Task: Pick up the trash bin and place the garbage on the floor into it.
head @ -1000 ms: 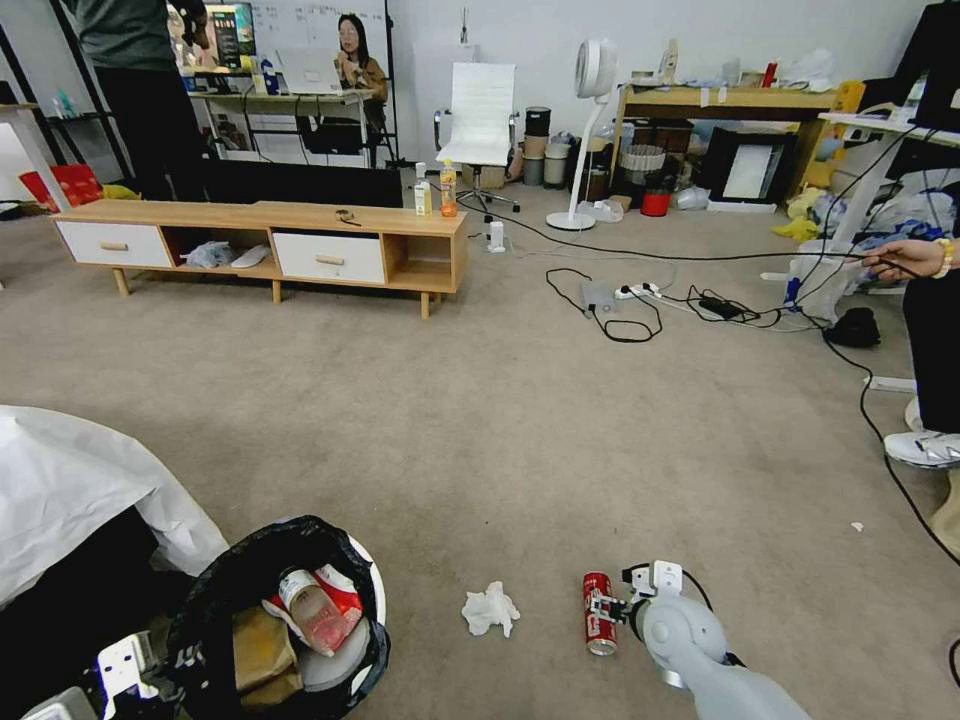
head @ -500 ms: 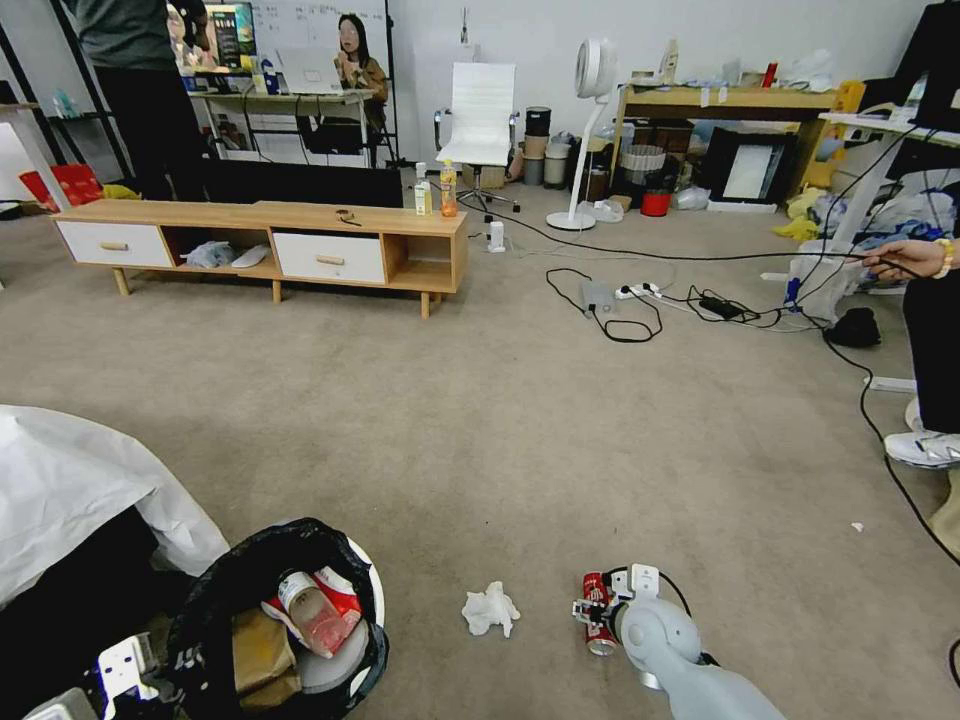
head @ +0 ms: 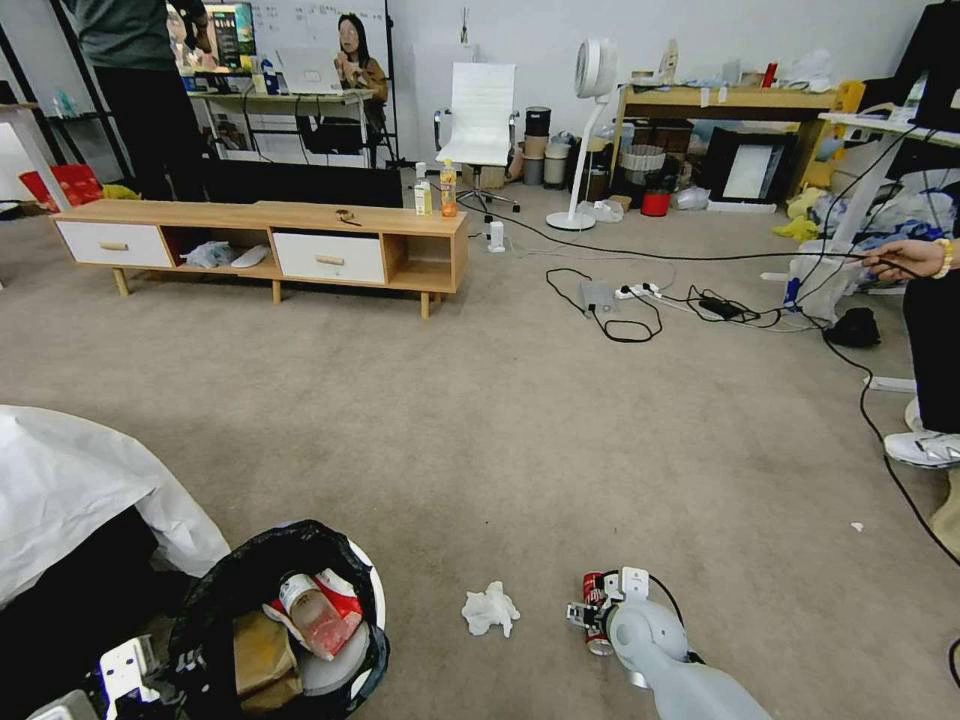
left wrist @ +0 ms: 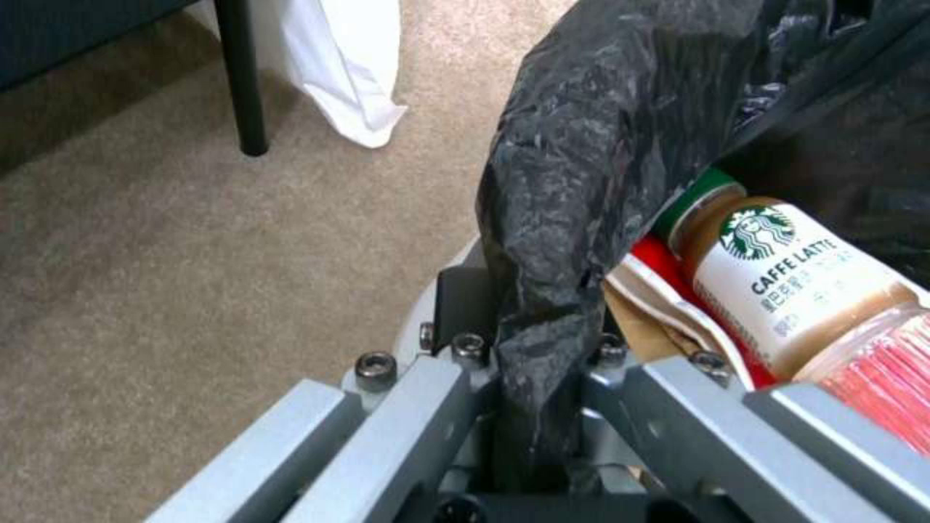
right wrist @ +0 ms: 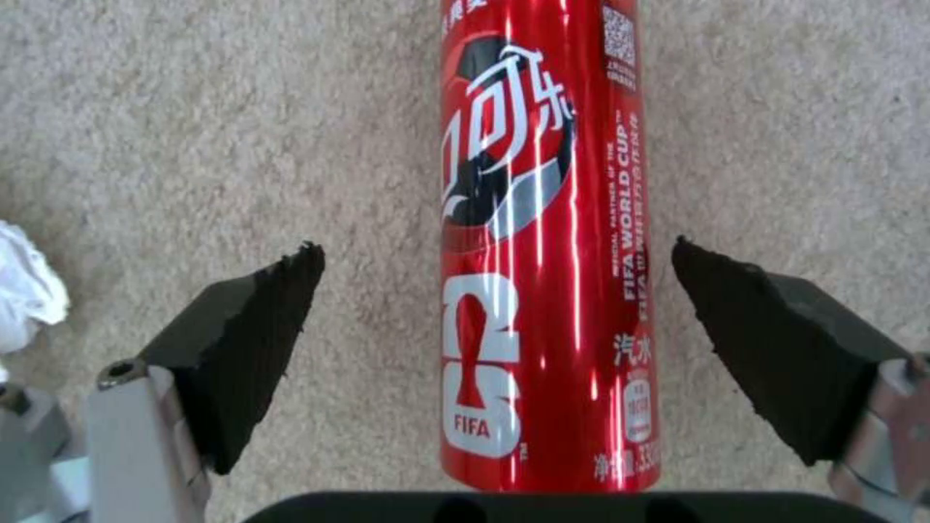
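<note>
The trash bin (head: 362, 580), white with a black bag (left wrist: 601, 145) over its rim, is at the lower left of the head view. My left gripper (head: 165, 668) (left wrist: 535, 356) is shut on its bagged rim. Inside lie a green-capped bottle (left wrist: 785, 280), a red-white wrapper (left wrist: 668, 294) and brown paper (head: 262, 650). On the floor (head: 500, 430) lies a red soda can (head: 595, 610) (right wrist: 548, 240) on its side. My right gripper (head: 590, 614) (right wrist: 494, 247) is open and straddles the can, one finger on each side, not touching it. A crumpled tissue (head: 490, 608) lies left of the can.
A white-draped object (head: 70, 480) stands close at the left. A low wooden cabinet (head: 270, 240) is at the back left, with cables and a power strip (head: 640, 295) on the carpet beyond. A person's shoe (head: 925, 447) and a black cord are at the right.
My right gripper has slid left from beside the can to straddle it. The bin, left gripper and tissue have not moved.
</note>
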Robot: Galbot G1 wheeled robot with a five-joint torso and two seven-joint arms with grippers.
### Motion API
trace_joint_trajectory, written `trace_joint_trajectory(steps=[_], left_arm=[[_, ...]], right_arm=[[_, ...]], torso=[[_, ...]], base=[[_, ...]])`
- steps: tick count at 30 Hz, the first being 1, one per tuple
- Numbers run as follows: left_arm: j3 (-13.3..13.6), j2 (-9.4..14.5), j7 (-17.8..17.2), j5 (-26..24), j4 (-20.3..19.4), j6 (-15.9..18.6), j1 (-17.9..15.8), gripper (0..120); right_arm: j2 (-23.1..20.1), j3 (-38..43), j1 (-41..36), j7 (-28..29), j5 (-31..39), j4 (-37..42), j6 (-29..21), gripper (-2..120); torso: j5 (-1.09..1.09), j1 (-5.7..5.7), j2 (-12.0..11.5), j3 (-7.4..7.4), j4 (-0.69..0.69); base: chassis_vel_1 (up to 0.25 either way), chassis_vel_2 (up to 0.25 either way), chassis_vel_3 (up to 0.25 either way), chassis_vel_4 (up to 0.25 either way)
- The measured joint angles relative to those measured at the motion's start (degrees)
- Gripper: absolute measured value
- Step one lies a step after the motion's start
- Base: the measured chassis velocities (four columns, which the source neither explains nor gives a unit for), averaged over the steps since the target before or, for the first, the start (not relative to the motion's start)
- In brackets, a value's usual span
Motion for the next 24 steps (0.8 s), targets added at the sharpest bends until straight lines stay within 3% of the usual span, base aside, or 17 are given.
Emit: trace_joint_trajectory(steps=[4, 14, 24], left_arm=[[0.0, 0.0, 0.0, 0.1, 0.2, -0.1, 0.0, 2], [0.2, 0.0, 0.1, 0.1, 0.7, -0.2, -0.4, 2], [0.3, 0.0, 0.1, 0.2, 0.9, -0.2, -0.6, 2]], right_arm=[[0.3, 0.0, 0.3, -0.3, -0.5, -1.0, 0.2, 92], [0.9, -0.5, 0.7, -1.2, -2.2, -3.6, 1.3, 54], [0.8, -1.0, 0.3, -1.7, -3.1, -3.8, 2.0, 30]], torso=[[0.0, 0.0, 0.0, 0.0, -0.01], [0.0, 0.0, 0.0, 0.0, -0.01], [-0.01, 0.0, 0.0, -0.01, 0.0]], base=[[0.0, 0.0, 0.0, 0.0], [0.0, 0.0, 0.0, 0.0], [0.0, 0.0, 0.0, 0.0]])
